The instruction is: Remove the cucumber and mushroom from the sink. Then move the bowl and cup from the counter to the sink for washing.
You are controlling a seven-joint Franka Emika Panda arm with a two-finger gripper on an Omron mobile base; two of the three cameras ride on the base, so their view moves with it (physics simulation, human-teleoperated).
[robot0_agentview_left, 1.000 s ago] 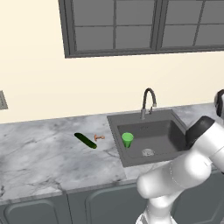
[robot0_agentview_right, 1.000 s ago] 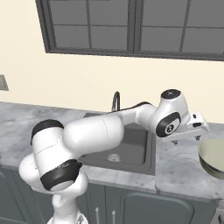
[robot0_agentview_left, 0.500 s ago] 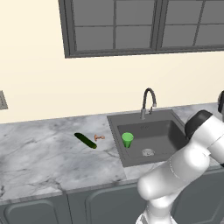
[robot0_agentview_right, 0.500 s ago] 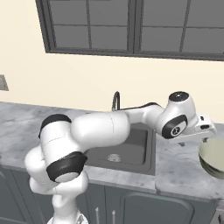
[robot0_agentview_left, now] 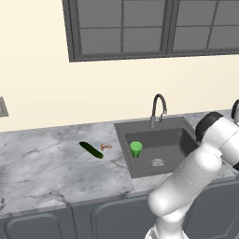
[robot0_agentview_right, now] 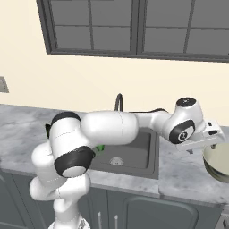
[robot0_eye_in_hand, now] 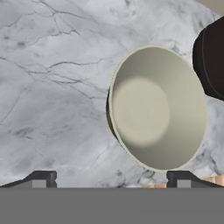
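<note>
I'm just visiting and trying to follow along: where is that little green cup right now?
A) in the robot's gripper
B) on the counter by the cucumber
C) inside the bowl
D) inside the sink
D: the cup stands upright inside the sink, while the cucumber lies on the counter to its left.

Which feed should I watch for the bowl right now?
The hand view: the bowl sits whole on the marbled counter, seen from above with its full rim and inside, ahead of the open hand. The right base view catches just part of it at the frame's edge.
</note>
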